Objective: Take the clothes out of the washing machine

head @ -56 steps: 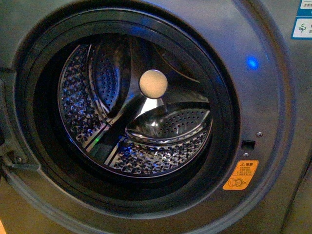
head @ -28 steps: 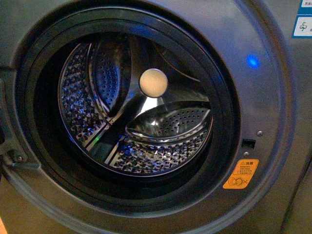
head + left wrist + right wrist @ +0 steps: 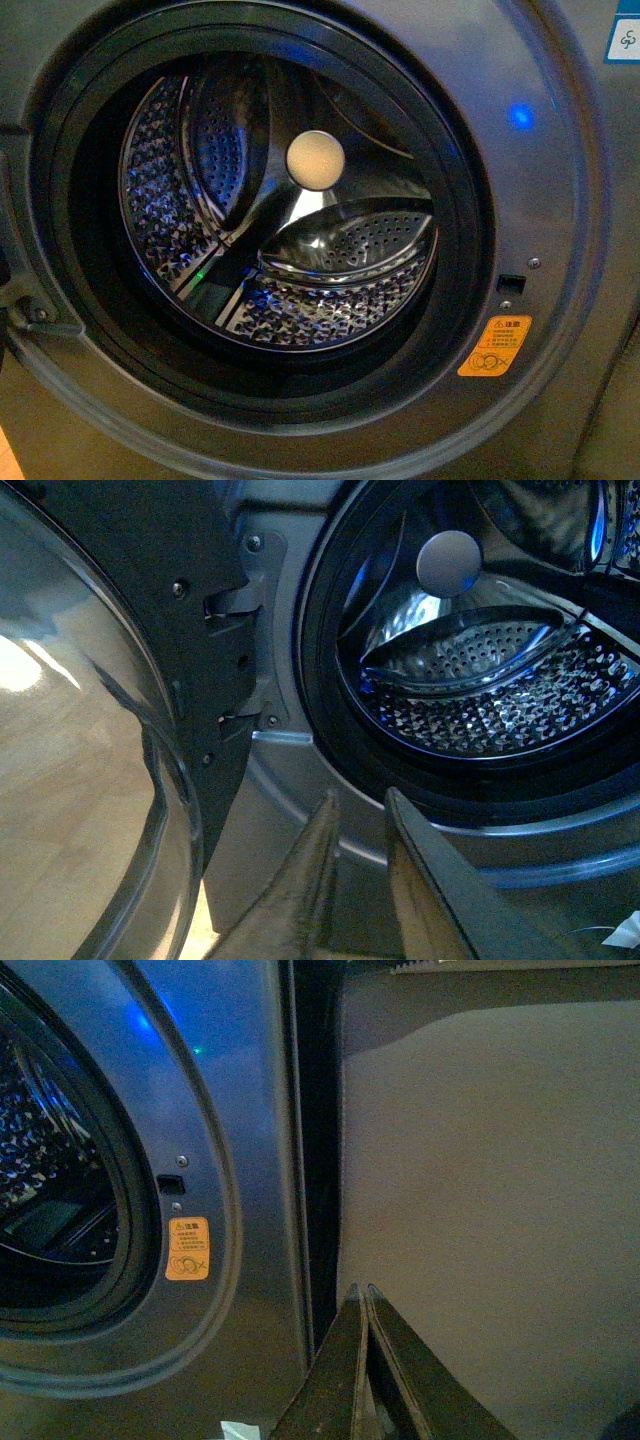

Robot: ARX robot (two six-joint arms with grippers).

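The grey washing machine (image 3: pixel 560 200) fills the front view, its porthole open onto the perforated steel drum (image 3: pixel 280 240). No clothes show in the drum or anywhere else. A pale round knob (image 3: pixel 315 160) sits at the drum's back wall. In the left wrist view my left gripper (image 3: pixel 360 800) is open and empty, low in front of the washing machine (image 3: pixel 290 810) near the door hinge (image 3: pixel 235 660). In the right wrist view my right gripper (image 3: pixel 360 1292) is shut with nothing in it, beside the washing machine (image 3: pixel 250 1110) and its orange sticker (image 3: pixel 188 1248). Neither arm appears in the front view.
The glass door (image 3: pixel 80 780) hangs swung open beside the left gripper. A flat grey panel (image 3: pixel 490 1210) stands right of the machine, with a dark gap (image 3: pixel 318 1160) between them. A blue light (image 3: pixel 519 116) glows on the front panel. A white scrap (image 3: pixel 238 1430) lies low near the machine.
The front view has shifted slightly: the machine's sticker and top labels sit a little higher in frame. Nothing in the drum has moved.
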